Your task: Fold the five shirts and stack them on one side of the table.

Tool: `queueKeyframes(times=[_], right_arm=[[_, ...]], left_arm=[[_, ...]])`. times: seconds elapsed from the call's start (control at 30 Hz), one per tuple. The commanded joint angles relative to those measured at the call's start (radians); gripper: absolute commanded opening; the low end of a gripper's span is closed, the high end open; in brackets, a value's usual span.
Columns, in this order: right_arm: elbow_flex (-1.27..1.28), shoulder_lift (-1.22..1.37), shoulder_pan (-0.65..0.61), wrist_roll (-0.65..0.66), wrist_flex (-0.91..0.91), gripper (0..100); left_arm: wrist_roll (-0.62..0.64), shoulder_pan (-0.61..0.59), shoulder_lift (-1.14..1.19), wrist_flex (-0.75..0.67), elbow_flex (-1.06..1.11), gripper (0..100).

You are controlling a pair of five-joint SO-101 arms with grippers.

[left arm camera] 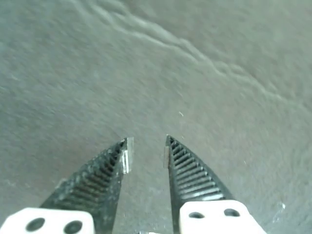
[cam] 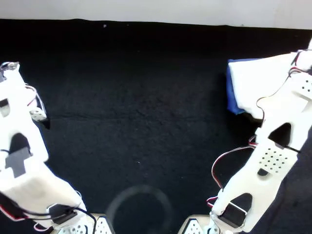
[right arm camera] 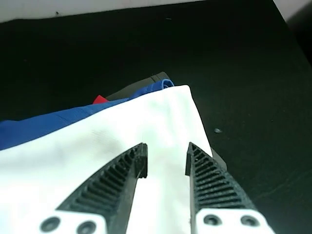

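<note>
Above the shirt stack (right arm camera: 73,156), right gripper (right arm camera: 166,148) hangs spread; left gripper (left arm camera: 146,142) spread elsewhere.

Black cloth-covered counter (cam: 146,97), pale wall (cam: 156,9) in a thin strip along the far edge, faint grey ring mark (cam: 139,207) near the near edge, long shallow crease (left arm camera: 170,41) in the cloth, small pale specks of lint (left arm camera: 181,114), even soft light

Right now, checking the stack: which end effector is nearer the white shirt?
Right. The right end effector hangs over the white shirt; the left end effector is across the table.
</note>
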Motion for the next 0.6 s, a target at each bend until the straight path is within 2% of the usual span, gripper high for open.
queueKeyframes(times=[0.0,0.23,0.37,0.57], right_arm=[[-0.045,-0.077,-0.031,-0.051,-0.036,13.2],[0.021,0.024,-0.025,-0.051,-0.292,13.1],[0.027,0.119,0.028,-0.051,-0.387,13.1],[0.025,0.249,0.042,-0.049,-0.493,13.1]], left_arm=[[0.005,0.070,-0.205,-0.072,0.197,12],[0.003,0.120,-0.435,-0.199,0.463,12],[0.002,0.119,-0.504,-0.201,0.493,12],[0.002,0.120,-0.522,-0.196,0.493,12]])
